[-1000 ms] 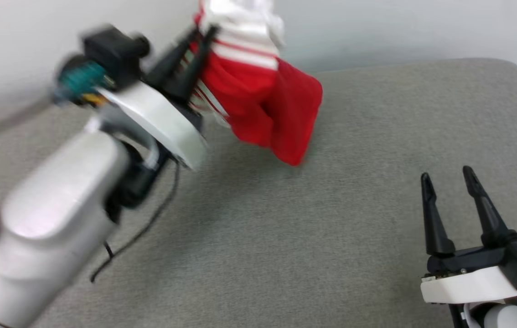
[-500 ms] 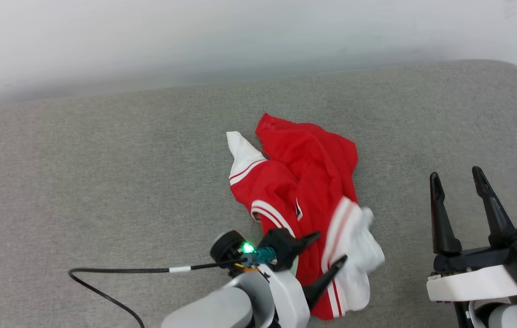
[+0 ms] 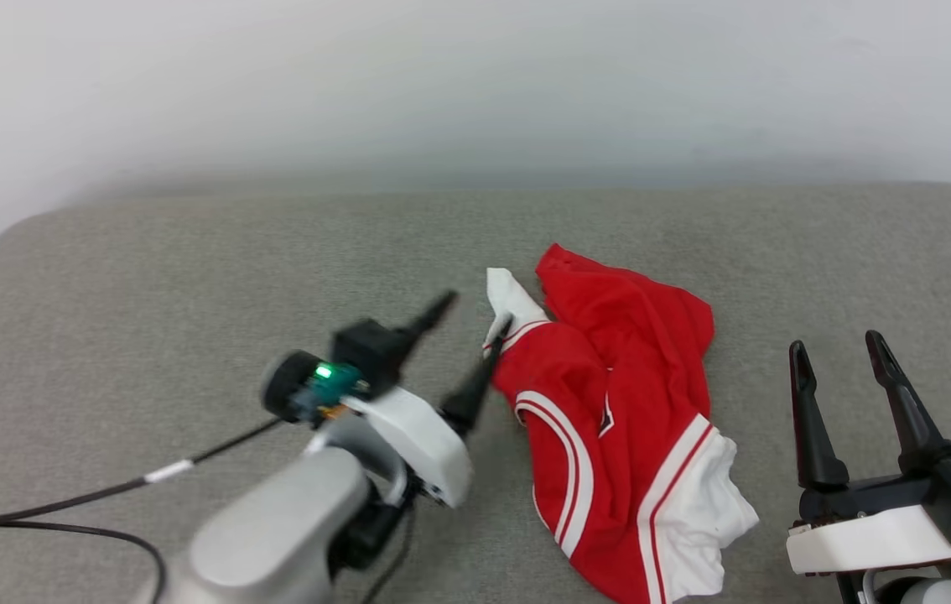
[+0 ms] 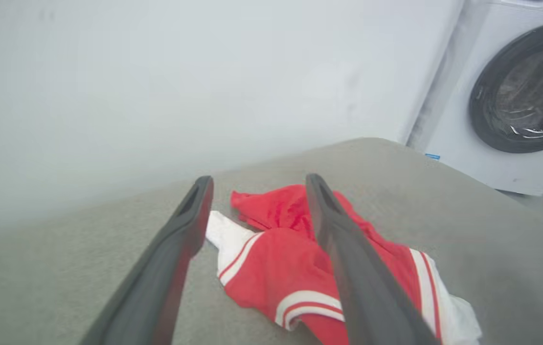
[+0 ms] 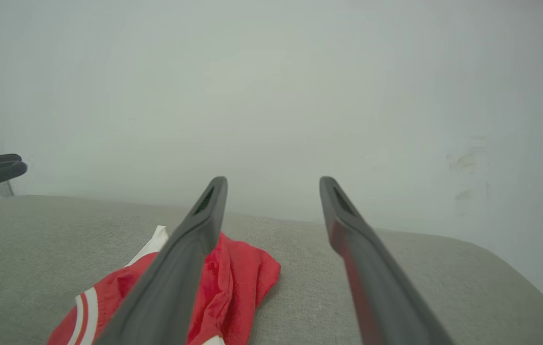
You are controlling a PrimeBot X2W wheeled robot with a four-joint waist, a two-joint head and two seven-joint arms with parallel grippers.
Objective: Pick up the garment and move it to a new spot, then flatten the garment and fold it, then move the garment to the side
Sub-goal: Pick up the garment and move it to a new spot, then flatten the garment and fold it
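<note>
Because soft, light and limp, expect sag and bunching when lifted. Nearest, just left of the right end effector (image 3: 834, 341), wide open and empty: near white sleeve (image 3: 698, 503), an easy hem to pinch. Farther, beside the left end effector (image 3: 479, 307), also spread wide, holding nothing: far white sleeve (image 3: 511, 300) of the garment (image 3: 610, 369), crumpled on the table (image 3: 190, 277).

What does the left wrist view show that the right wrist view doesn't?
Left wrist view, not the right wrist view: a washing machine with a dark round door, at the right. Right wrist view, not the left wrist view: the left gripper seen side-on at the left edge, and scuff marks on the wall. Both: the crumpled garment lying on the grey cushion, the pale wall behind, and each arm's own gripper open in front, the right gripper included.
</note>
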